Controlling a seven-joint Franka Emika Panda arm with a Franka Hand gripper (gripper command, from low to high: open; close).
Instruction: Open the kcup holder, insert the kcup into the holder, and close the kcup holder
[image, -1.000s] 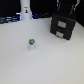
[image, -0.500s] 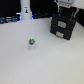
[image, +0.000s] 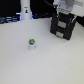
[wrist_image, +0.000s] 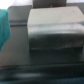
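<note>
The kcup holder is a black boxy unit standing on the white table at the back, on the exterior view's right. Its drawer fronts look closed. The white arm hangs right above it, and my gripper sits just over the holder's top, with one teal finger showing at the wrist view's left edge. The kcup, a tiny white pod with a green top, stands alone on the table toward the exterior view's left, far from the gripper. The wrist view is blurred and filled by the holder's dark drawer front and its metal handle.
A tall white bottle-shaped object stands at the back on the exterior view's left. A teal finger shows at the edge of the wrist view. The white table stretches in front.
The arm has come down closer over the kcup holder. The kcup and the holder have stayed where they were.
</note>
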